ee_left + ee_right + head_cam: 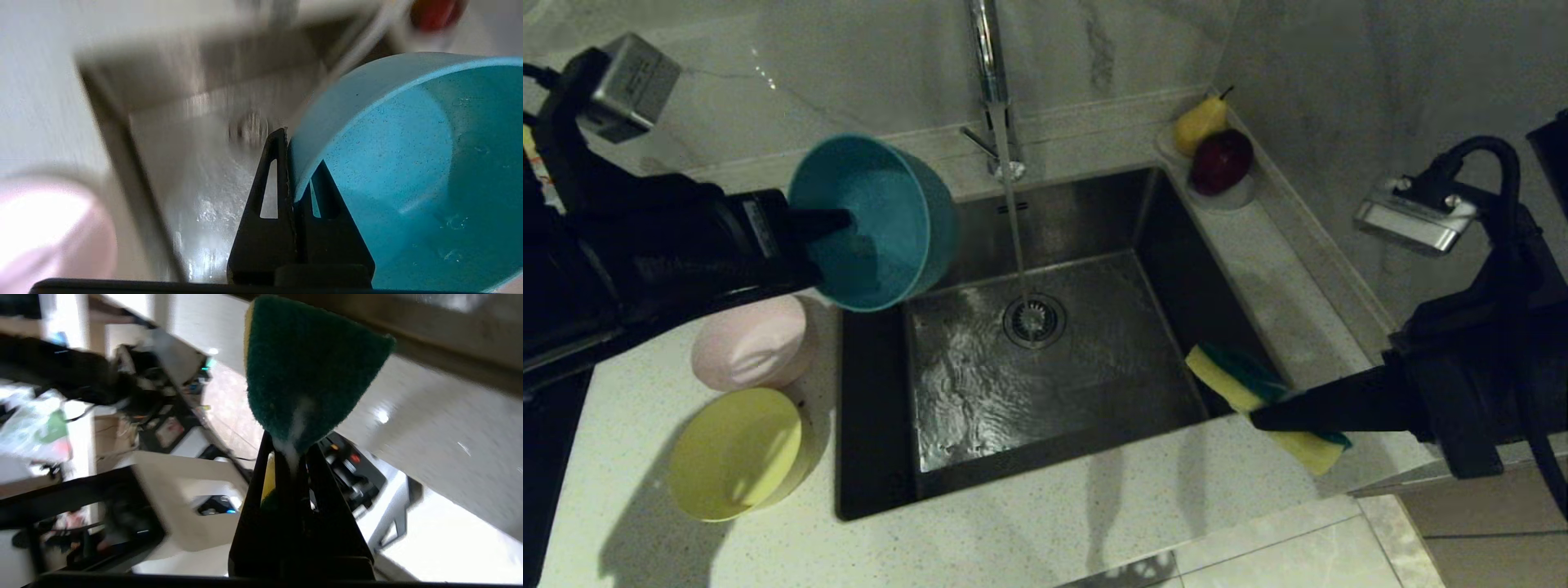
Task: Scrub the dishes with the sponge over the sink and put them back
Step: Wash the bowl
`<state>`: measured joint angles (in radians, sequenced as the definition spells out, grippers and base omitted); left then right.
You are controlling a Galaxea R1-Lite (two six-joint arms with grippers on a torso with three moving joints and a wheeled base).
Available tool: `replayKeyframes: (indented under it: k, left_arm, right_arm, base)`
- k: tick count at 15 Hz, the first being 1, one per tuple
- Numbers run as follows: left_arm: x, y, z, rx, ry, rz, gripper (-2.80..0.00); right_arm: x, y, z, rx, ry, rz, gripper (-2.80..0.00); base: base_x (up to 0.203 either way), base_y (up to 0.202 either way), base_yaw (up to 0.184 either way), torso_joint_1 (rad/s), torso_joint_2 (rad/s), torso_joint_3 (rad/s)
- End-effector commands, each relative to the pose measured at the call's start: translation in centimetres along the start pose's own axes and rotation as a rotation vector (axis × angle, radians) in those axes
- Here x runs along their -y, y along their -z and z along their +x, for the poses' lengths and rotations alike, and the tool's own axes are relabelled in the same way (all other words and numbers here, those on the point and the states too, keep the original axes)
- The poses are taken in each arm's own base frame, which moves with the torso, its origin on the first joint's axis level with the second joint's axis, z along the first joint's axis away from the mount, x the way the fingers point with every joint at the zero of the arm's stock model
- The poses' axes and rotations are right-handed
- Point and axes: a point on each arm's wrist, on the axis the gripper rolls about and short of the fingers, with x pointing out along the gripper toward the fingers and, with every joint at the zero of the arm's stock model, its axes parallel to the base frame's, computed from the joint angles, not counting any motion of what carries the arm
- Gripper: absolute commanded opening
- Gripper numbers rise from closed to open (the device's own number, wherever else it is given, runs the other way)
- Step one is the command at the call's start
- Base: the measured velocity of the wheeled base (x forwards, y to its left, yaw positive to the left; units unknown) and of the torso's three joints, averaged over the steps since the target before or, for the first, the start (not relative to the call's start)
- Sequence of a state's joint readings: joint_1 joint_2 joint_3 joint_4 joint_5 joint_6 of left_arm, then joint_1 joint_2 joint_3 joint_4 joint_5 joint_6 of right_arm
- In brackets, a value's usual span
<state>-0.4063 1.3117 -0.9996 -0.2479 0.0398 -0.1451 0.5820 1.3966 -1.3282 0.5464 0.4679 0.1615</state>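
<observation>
A: What does the left gripper (837, 219) hold?

B: It is pinched on the rim of the blue bowl (876, 222), one finger inside and one outside. The bowl is tipped on its side above the left back corner of the sink (1176, 245), with its opening toward the camera. The far side of the bowl is hidden behind itself.

A: And the right gripper (1262, 416)?

B: It is pressed together on the sponge (1262, 392), at the front right corner of the sink. The green face is on the far side and the yellow foam is on the near side. The fingers cover the middle of the sponge.

A: Where are the other bowls?

B: The pink bowl (752, 343) is upright on the counter (1054, 523), left of the sink, and the left arm covers part of it. The yellow bowl (737, 453) is just in front of it, opening up.

A: Is the water running?

B: A thin stream falls from the faucet (988, 73) onto the drain (1034, 320). The top of the faucet is cut off. In the left wrist view the sink is blurred, so perhaps the stream passes close to the bowl; I cannot tell if it touches.
</observation>
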Motion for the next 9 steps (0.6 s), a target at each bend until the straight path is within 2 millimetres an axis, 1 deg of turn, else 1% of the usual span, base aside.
replayKeyframes:
  k: [1,2,3,5,7,9]
  left_arm:
    - [1.2,1.0,-0.2,-0.071,0.046,0.002,-2.8]
    - [2.0,1.6,-0.2,-0.116,0.063,0.007,-2.8]
    - [2.5,2.2,0.1,-0.148,0.05,0.015,-2.8]
    - [3.0,3.6,1.7,-0.189,-0.017,0.013,-2.8]
    - [3.7,4.3,3.2,-0.184,-0.031,-0.026,-2.8]
    - [4.7,5.1,4.7,-0.168,-0.056,-0.029,-2.8]
  right_arm:
    - [-0.7,-1.2,0.4,-0.013,-0.077,-0.013,-2.8]
    - [-0.7,-1.6,0.7,-0.027,-0.115,-0.008,-2.8]
    - [-0.8,-2.1,0.9,-0.033,-0.146,-0.006,-2.8]
    - [-1.2,-2.9,0.9,-0.058,-0.208,0.001,-2.8]
    - [-1.7,-4.0,0.9,-0.095,-0.27,0.035,-2.8]
    - [-1.5,-5.1,2.1,-0.128,-0.288,0.099,-2.8]
  base:
    - [0.0,0.0,0.0,0.0,0.0,0.0]
    - [0.0,0.0,0.0,0.0,0.0,0.0]
    - [0.0,0.0,0.0,0.0,0.0,0.0]
    - [0.0,0.0,0.0,0.0,0.0,0.0]
    - [0.0,0.0,0.0,0.0,0.0,0.0]
    - [0.0,0.0,0.0,0.0,0.0,0.0]
